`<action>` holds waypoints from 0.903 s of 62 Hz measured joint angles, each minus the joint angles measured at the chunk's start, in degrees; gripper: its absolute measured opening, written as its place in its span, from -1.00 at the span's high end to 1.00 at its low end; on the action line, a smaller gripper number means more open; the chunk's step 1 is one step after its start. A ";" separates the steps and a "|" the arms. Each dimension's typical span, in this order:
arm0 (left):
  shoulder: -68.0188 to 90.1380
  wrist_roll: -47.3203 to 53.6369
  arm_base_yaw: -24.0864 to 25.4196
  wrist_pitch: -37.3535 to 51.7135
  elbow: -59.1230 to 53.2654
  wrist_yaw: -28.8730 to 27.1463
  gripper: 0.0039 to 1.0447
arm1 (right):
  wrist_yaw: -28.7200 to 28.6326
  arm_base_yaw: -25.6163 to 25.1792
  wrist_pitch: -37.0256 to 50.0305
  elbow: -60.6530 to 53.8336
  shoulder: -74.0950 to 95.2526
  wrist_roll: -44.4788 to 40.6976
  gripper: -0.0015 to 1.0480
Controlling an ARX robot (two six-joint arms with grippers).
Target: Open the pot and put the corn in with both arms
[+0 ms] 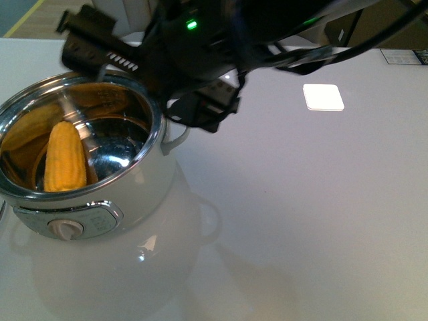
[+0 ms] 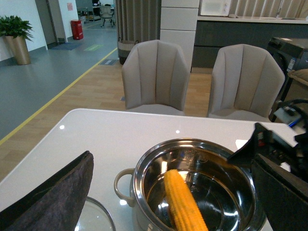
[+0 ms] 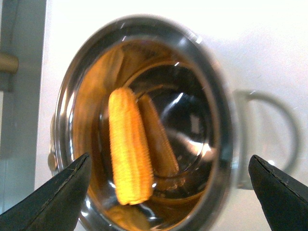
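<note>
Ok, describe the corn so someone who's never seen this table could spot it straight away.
On the white table stands a big pale pot with a shiny steel bowl, lid off. Inside leans the corn, a yellow kernelled cob, the only solid yellow thing there; the paler shapes beside it are reflections.

Office/showroom lounge: upholstered chairs (image 2: 155, 77), kitchenette counter (image 2: 250, 19), potted plant (image 2: 16, 29).
</note>
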 joint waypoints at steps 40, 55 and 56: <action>0.00 0.00 0.00 0.00 0.00 0.00 -0.88 | 24.83 -15.10 3.17 -41.13 -48.89 -27.78 -0.83; 0.00 0.02 0.00 0.00 0.00 0.00 -0.88 | 31.50 -16.48 -0.87 -51.78 -67.06 -30.99 -0.83; 0.00 0.02 0.00 0.00 0.00 0.00 -0.88 | 31.54 -16.81 -1.36 -52.24 -68.32 -30.75 -0.83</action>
